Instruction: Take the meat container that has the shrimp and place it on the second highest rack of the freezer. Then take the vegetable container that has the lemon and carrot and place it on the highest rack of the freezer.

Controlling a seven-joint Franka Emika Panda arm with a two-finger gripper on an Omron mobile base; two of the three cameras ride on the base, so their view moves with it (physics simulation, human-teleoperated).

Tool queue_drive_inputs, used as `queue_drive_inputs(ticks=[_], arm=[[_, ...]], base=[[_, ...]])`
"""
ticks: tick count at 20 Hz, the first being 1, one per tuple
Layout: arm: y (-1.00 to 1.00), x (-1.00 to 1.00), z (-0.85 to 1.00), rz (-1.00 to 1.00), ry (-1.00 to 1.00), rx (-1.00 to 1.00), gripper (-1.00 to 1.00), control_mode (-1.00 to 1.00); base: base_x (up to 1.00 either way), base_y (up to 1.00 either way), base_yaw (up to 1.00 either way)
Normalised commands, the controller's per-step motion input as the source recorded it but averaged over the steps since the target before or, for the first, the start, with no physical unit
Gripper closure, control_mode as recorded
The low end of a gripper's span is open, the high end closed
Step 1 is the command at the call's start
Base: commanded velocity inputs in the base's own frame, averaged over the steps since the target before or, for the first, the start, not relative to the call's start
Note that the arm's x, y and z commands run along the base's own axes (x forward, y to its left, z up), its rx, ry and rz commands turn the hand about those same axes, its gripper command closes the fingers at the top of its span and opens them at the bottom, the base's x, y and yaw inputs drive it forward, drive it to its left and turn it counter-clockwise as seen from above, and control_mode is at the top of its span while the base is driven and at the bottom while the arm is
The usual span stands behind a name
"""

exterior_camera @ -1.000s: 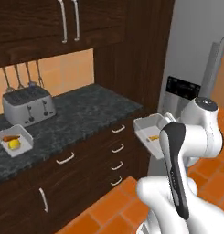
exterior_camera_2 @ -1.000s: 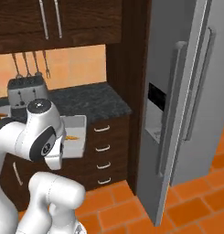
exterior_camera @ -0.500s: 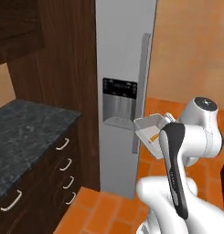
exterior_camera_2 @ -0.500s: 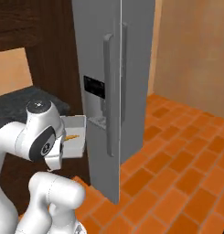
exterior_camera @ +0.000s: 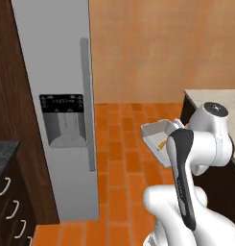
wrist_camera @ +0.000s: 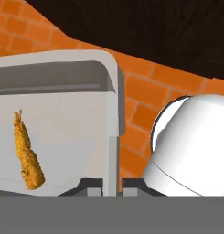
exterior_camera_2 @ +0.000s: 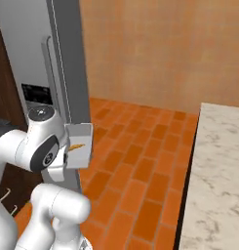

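Observation:
My gripper (wrist_camera: 112,183) is shut on the rim of the white meat container (wrist_camera: 63,114), holding it up beside the arm, above the floor. The orange shrimp (wrist_camera: 27,153) lies inside it. From the base, the container (exterior_camera: 155,135) (exterior_camera_2: 80,146) hangs to the right of the tall grey freezer (exterior_camera: 56,72) (exterior_camera_2: 67,58). The freezer door with the dark dispenser panel (exterior_camera: 64,120) and bar handle (exterior_camera: 85,101) is open, but the racks are hidden. The vegetable container with lemon and carrot is out of view.
A pale marble counter (exterior_camera_2: 218,171) (exterior_camera: 210,96) stands to the right. Dark drawers with light handles (exterior_camera: 8,206) sit left of the freezer. Orange tiled floor (exterior_camera: 119,144) runs ahead to an orange wall.
The whole picture has swung: the base has turned right, so the counter and toaster left the views and the freezer slid left. The container stays in the gripper.

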Motion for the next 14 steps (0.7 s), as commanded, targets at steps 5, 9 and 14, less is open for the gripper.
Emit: queue_drive_inputs(ticks=[5, 9, 14], arm=[[0.0, 0.0, 0.0, 0.0, 0.0, 0.0, 1.0, 1.0], [0.0, 0.0, 0.0, 0.0, 0.0, 0.0, 1.0, 1.0], [0.0, 0.0, 0.0, 0.0, 0.0, 0.0, 1.0, 1.0]], base=[[0.62, -0.35, -0.29], [1.0, -0.13, -0.16], [1.0, -0.07, 0.0]])
